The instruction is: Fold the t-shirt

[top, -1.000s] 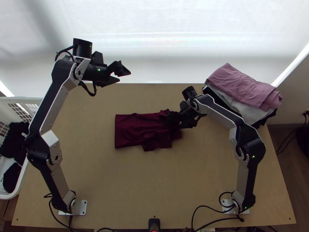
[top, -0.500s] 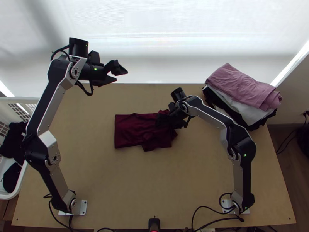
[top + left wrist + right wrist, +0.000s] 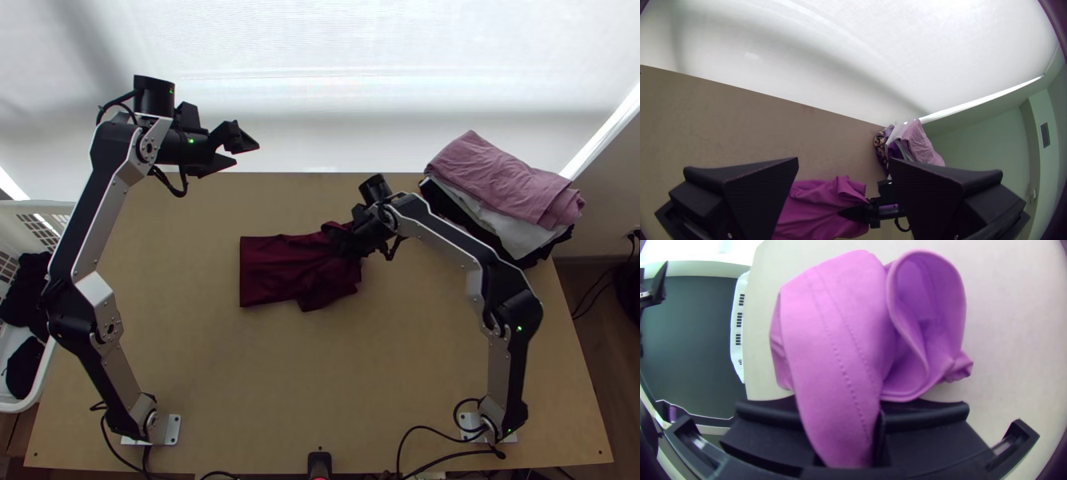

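Note:
My left gripper point(image 3: 240, 152) stands open past the table's far left edge; in the left wrist view the left gripper point(image 3: 842, 166) has its two fingers wide apart. At the right end of the dark red t-shirt point(image 3: 276, 268) is my right gripper point(image 3: 348, 244). The shirt's left part lies flat and its right part is bunched. In the right wrist view the right gripper point(image 3: 880, 418) is shut on a fold of the t-shirt point(image 3: 835, 329), which looks pink there; an open loop of cloth stands beside the fold.
A stack of folded clothes, pink cloth point(image 3: 504, 180) on top, sits at the table's far right corner. A white basket point(image 3: 40, 380) with dark clothes stands at the left edge. Bare tabletop point(image 3: 320, 376) lies in front of the shirt.
My right gripper went left over the shirt, then slightly back right; the shirt's right end has drawn in and shifted. The left gripper moved a little left, still open.

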